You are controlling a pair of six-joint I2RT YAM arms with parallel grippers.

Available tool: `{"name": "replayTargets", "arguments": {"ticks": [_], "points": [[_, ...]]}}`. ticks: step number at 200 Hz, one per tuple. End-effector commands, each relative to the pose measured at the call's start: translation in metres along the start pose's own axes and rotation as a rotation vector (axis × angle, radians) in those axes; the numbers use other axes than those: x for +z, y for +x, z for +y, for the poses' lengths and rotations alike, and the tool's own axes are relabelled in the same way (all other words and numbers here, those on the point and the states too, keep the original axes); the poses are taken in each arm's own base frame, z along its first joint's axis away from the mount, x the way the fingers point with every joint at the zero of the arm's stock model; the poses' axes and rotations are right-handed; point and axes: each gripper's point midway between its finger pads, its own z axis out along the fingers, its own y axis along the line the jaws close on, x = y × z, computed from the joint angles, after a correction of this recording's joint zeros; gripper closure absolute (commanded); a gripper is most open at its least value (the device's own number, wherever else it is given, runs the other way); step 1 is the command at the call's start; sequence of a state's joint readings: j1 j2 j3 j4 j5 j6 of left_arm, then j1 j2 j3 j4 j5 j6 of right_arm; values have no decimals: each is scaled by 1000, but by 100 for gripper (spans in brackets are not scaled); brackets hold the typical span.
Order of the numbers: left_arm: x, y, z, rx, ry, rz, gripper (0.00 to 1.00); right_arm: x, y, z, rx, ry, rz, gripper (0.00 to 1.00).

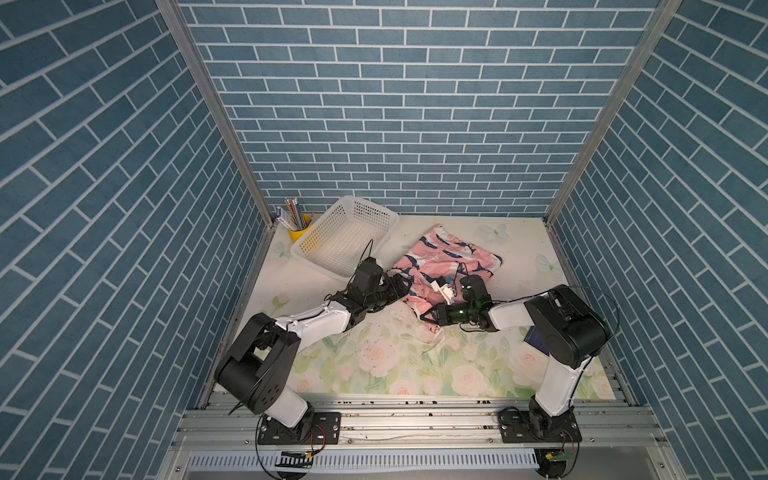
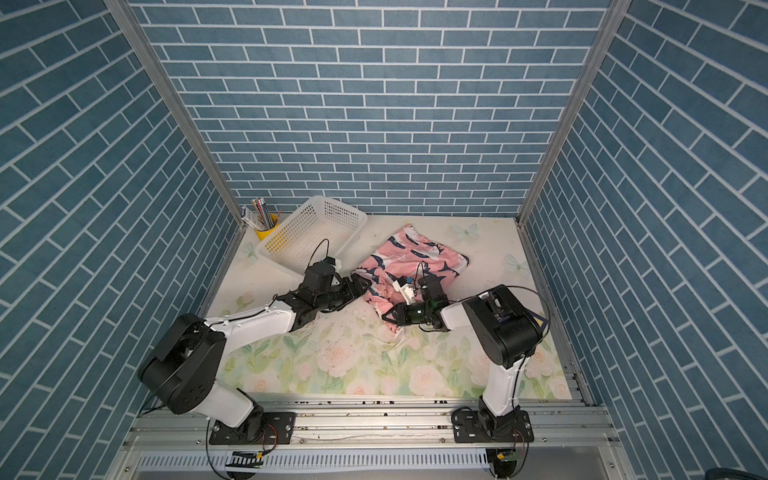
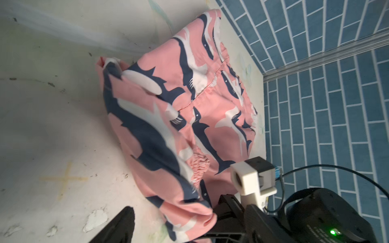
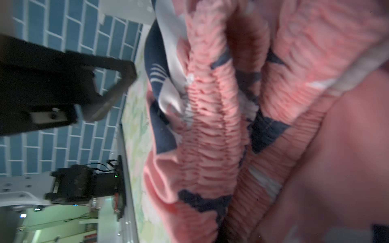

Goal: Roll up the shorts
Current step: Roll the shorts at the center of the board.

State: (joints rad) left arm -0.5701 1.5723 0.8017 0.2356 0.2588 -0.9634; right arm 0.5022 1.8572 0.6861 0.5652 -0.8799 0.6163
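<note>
Salmon-pink cloth with navy and white sharks: in both top views the shorts [image 1: 451, 255] lie crumpled on my floral table [image 1: 374, 357], towards the back and just beside the white basket [image 1: 365, 204]. A yellow cup [image 1: 299, 235] of pencils stands at the basket's far corner. My left gripper [image 1: 405, 284] sits low at the edge of the cloth nearest the basket, jaws spread and holding nothing. My right gripper [image 1: 428, 315] comes in from the opposite side at the near corner of the shorts, clenched on a fold of the fabric.

From my left wrist, the shorts [image 3: 168, 117] are a loose heap on the pale table [image 3: 52, 126], with the blue brick wall [image 3: 326, 105] behind. Both of my left fingers [image 3: 122, 223] show, bare and beside the cloth, not pinching it. Across the heap, my right gripper [image 3: 223, 205] has a bunched edge pulled into its jaws, the white wrist camera [image 3: 248, 178] above it.

From my right wrist, the gathered waistband [image 4: 210, 136] fills nearly everything, blurred and pressed up close, so my own right fingertips are hidden. Past the cloth, one finger [image 4: 120, 82] of my left gripper stands clear of the fabric against the wall.
</note>
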Motion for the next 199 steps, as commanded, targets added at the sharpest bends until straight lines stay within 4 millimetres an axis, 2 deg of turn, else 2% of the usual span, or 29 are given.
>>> {"name": "replayTargets", "arguments": {"ticks": [1,61,96,118,139,149,173,182,199], "points": [[15,14,15,41,-37,38,13,-7,-12,17,102,-168,-33,100],[62,5,13,81,0,4,12,-5,-5,6,148,-167,3,100],[77,-6,12,59,47,-46,13,-4,-1,-2,184,-159,15,100],[91,-9,15,50,41,-39,18,-4,2,-5,207,-159,24,100],[104,-5,20,25,32,-13,37,-3,4,-7,223,-165,32,100],[107,-5,23,7,25,-14,58,-3,5,-8,236,-166,36,100],[110,-5,23,1,15,1,98,-6,4,-11,250,-160,25,100],[109,-6,20,2,9,6,100,-9,1,-14,257,-142,12,99],[107,-9,14,1,-8,18,100,-12,-5,-21,207,-43,15,81]]}}
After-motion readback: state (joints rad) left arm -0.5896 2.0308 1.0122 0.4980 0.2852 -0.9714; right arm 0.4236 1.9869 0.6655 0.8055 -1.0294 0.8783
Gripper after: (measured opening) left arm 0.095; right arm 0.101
